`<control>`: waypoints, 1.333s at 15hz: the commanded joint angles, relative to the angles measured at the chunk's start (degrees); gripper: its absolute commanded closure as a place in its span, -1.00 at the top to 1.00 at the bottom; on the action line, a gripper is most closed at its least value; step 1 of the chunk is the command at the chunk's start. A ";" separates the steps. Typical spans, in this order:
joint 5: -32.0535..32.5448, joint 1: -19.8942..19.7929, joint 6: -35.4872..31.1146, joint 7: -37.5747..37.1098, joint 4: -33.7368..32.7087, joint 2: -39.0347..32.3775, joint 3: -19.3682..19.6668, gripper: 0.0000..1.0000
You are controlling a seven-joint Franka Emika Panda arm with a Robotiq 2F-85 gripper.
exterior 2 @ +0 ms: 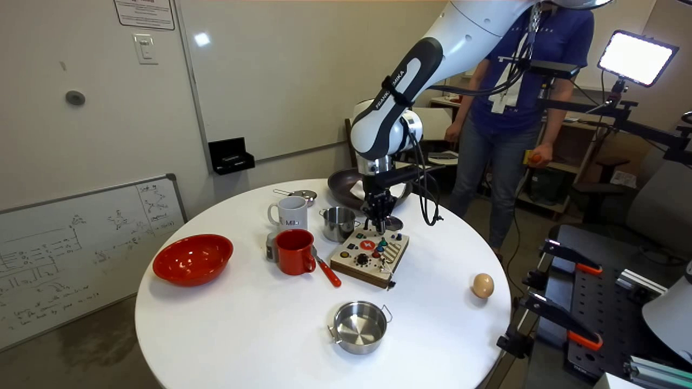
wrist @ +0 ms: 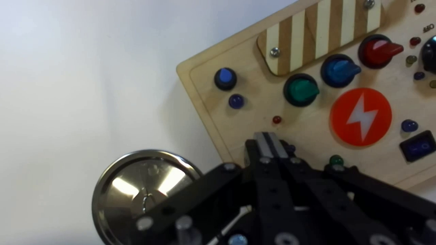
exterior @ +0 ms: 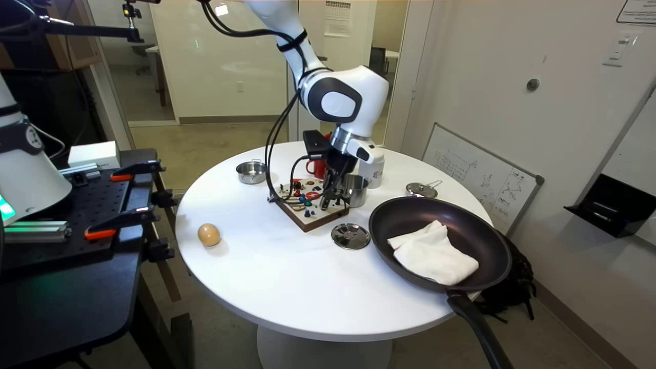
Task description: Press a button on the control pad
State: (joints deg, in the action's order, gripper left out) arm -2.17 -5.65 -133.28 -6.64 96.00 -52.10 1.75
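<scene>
Because black metal pincer [wrist: 271, 145] is closed, empty, press straight down on square tan wooden control pad [wrist: 308, 126]. Wrist view: avoid round green knob [wrist: 300, 90], pincer's one o'clock.

round white table [exterior: 266, 287] carries control pad [exterior 2: 370, 255], black pan [exterior: 479, 233], red bowl [exterior 2: 193, 261].

My white, smooth-shelled, jointed arm [exterior 2: 454, 48] slopes down to a silver-banded wrist [exterior: 342, 139]. Below it, my black two-fingered gripper [wrist: 269, 142] points downward, its narrow grey fingertips [wrist: 263, 145] lying together.
</scene>
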 commanded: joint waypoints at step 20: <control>-0.32 2.54 1.14 -0.30 17.71 18.44 0.88 -0.99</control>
State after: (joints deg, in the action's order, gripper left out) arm -2.52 -4.31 -131.27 -6.66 108.19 -38.96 1.89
